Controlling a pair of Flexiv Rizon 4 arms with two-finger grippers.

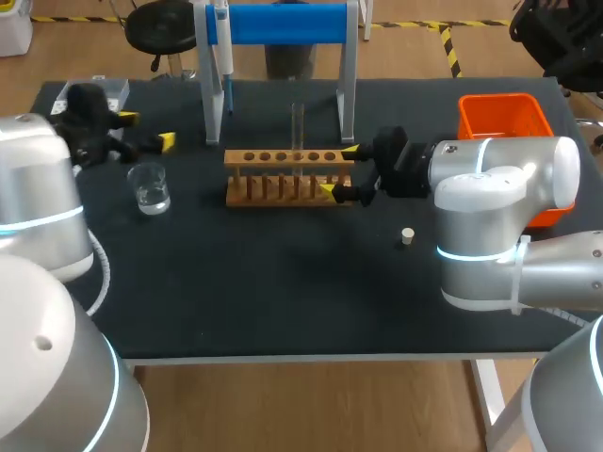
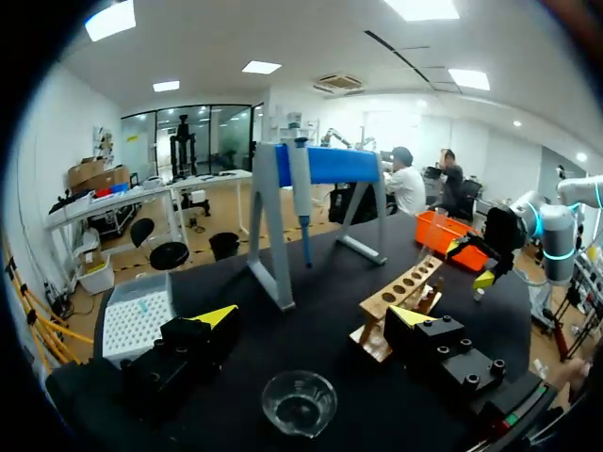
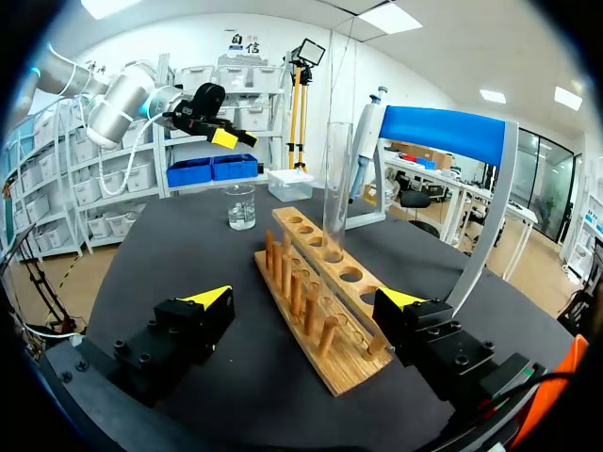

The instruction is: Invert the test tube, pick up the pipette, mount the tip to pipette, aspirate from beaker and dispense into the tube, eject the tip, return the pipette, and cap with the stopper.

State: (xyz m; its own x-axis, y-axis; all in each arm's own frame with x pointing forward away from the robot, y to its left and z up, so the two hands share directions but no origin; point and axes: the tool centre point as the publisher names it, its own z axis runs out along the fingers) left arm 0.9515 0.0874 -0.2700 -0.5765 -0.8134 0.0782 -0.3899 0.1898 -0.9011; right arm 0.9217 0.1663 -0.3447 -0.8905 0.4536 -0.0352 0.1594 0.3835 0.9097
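A clear test tube (image 1: pixel 298 127) stands upright in the wooden rack (image 1: pixel 287 177) at mid-table. My right gripper (image 1: pixel 339 170) is open at the rack's right end; in the right wrist view the rack (image 3: pixel 320 292) lies between the fingers, with the tube (image 3: pixel 335 188) ahead. My left gripper (image 1: pixel 147 130) is open at the back left, just above the glass beaker (image 1: pixel 150 187), which shows under the fingers (image 2: pixel 299 403). The pipette (image 1: pixel 222 38) hangs on the blue stand. A small pale stopper (image 1: pixel 408 236) lies on the mat right of centre.
An orange bin (image 1: pixel 504 118) sits at the back right. A tip box (image 1: pixel 94 94) stands at the back left corner, behind my left gripper. The blue-topped stand's legs (image 1: pixel 347 85) rise just behind the rack.
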